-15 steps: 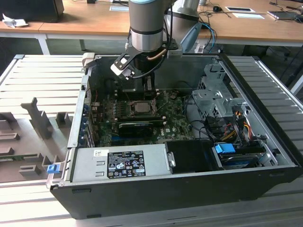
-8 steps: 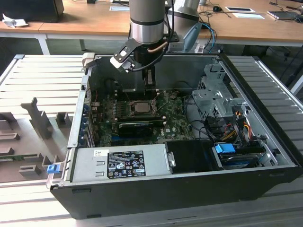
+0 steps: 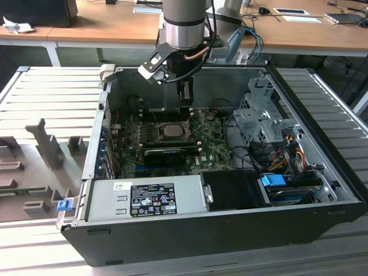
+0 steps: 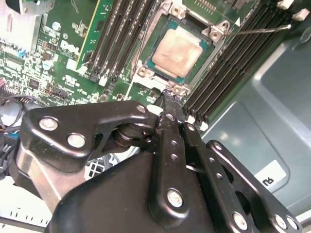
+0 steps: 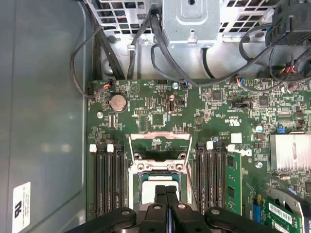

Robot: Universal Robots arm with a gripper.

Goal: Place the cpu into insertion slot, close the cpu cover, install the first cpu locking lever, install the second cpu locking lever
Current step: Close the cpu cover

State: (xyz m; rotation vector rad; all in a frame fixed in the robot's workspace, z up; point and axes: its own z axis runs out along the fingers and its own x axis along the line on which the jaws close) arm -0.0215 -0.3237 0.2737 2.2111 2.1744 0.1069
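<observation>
CPU [image 4: 181, 52] sits in the insertion slot [image 4: 149, 73], mid-motherboard [image 4: 63, 63]. Your gripper [image 4: 170, 97] is pinched shut, looks empty, at the slot's edge. Probably light, stiff, fragile: hold it by the sides.

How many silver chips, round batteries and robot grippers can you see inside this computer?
silver chip: 1
round battery: 1
robot gripper: 1
Total: 3
</observation>
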